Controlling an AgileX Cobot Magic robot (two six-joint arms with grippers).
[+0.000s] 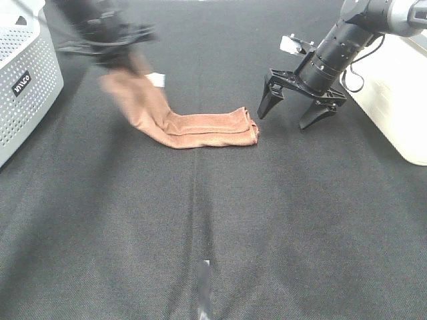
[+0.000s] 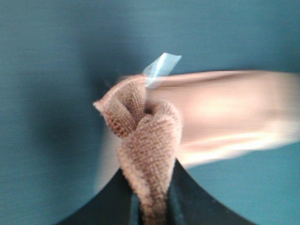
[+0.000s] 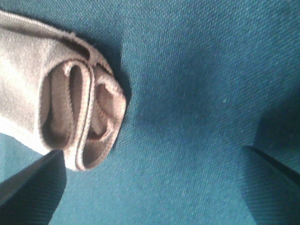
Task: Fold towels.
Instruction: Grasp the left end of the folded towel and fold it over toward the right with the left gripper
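Observation:
A brown towel [image 1: 200, 128] lies folded into a narrow strip on the dark table. Its left end rises off the cloth, pinched in my left gripper [image 1: 130, 63], which is blurred with motion. The wrist view shows the bunched towel [image 2: 147, 136] clamped between the dark fingers, a small white tag [image 2: 161, 68] sticking out beside it. My right gripper [image 1: 291, 108] hovers open just to the right of the strip's folded right end, touching nothing. Its wrist view shows that layered end of the towel [image 3: 75, 117] close to one finger [image 3: 33, 187].
A white perforated basket [image 1: 23, 80] stands at the table's left edge. A white box-like unit [image 1: 397, 87] sits at the right behind the right arm. The dark tablecloth [image 1: 213, 233] stretches toward the front.

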